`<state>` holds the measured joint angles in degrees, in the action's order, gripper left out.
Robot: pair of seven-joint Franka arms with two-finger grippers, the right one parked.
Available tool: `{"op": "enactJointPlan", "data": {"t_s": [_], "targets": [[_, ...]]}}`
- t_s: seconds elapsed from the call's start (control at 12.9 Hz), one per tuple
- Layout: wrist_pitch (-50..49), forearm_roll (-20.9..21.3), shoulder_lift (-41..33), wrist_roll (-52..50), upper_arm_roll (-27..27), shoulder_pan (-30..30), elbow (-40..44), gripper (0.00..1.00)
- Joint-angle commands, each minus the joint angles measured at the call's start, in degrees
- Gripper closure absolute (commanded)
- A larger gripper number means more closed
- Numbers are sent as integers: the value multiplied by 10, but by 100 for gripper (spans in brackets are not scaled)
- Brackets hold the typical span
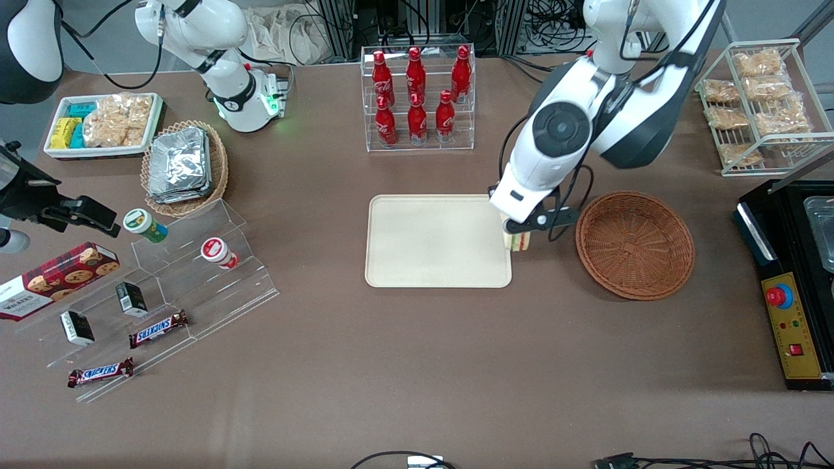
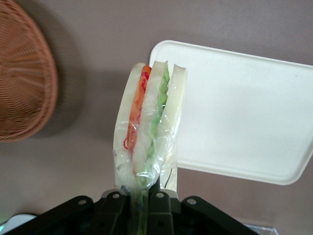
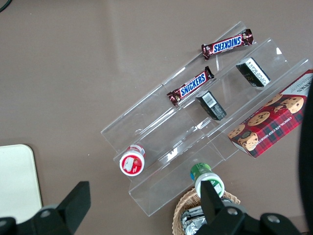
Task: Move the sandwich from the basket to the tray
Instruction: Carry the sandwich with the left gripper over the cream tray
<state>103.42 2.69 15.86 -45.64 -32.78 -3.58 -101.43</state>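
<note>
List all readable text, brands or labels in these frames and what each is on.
"SNICKERS": brown candy bar on the clear acrylic stepped stand.
"SNICKERS": second brown candy bar on the same stand.
"WALKERS": red tartan cookie box.
Red cola bottles carry white script, too small to read.
Black cartons' labels, the cups' lids and the yellow control panel: unreadable.
The left gripper, shut on the clear-wrapped wedge sandwich at the cream tray's edge: no text.
</note>
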Motion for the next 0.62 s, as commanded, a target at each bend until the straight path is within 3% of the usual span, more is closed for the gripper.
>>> {"op": "enactJointPlan", "data": {"t_s": [0.0, 0.23, 0.54], "targets": [[64, 45, 54, -24, -3, -10, -24, 100], [149, 85, 95, -52, -3, -21, -68, 100], [173, 123, 137, -61, -3, -22, -70, 100]]}}
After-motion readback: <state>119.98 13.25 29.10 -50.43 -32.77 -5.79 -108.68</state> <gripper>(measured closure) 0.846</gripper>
